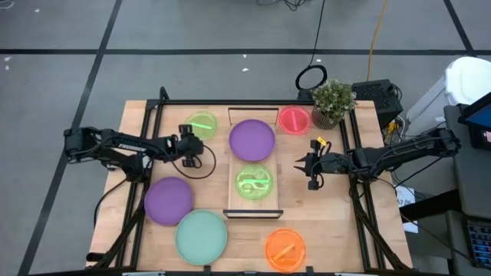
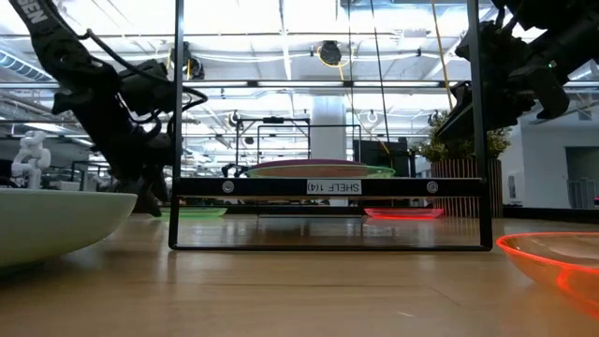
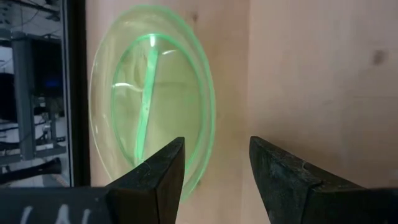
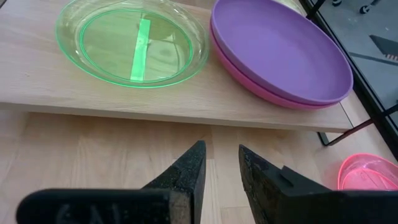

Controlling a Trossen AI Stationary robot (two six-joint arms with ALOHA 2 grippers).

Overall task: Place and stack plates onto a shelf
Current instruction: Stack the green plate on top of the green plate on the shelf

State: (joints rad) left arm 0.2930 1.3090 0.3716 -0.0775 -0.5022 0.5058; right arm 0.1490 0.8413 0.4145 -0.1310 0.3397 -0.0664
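The shelf (image 1: 234, 201) lies mid-table and carries a purple plate (image 1: 252, 139) stacked on a magenta one (image 4: 261, 81), plus a lime-green plate (image 1: 253, 182). A second lime-green plate (image 1: 201, 125) rests flat on the table left of the shelf. My left gripper (image 1: 192, 147) is open just on its near side; in the left wrist view the rim (image 3: 202, 168) lies between the fingers of that gripper (image 3: 216, 177). My right gripper (image 1: 301, 166) hovers right of the shelf, narrowly open (image 4: 222, 168), pointing at the board's edge (image 4: 186, 112). My left gripper stands open at the near rim (image 3: 202, 168) of the lime-green plate on the table, coming in low from the plate's near side. One finger (image 3: 158, 180) overlaps the rim in the wrist view; I cannot tell whether it touches.
A red-pink plate (image 1: 294, 120) and a potted plant (image 1: 332, 103) sit at the far right. Near the front edge lie a purple plate (image 1: 168, 200), a mint-green plate (image 1: 201, 236) and an orange plate (image 1: 285, 249). Black frame posts (image 2: 178, 122) stand around the table.
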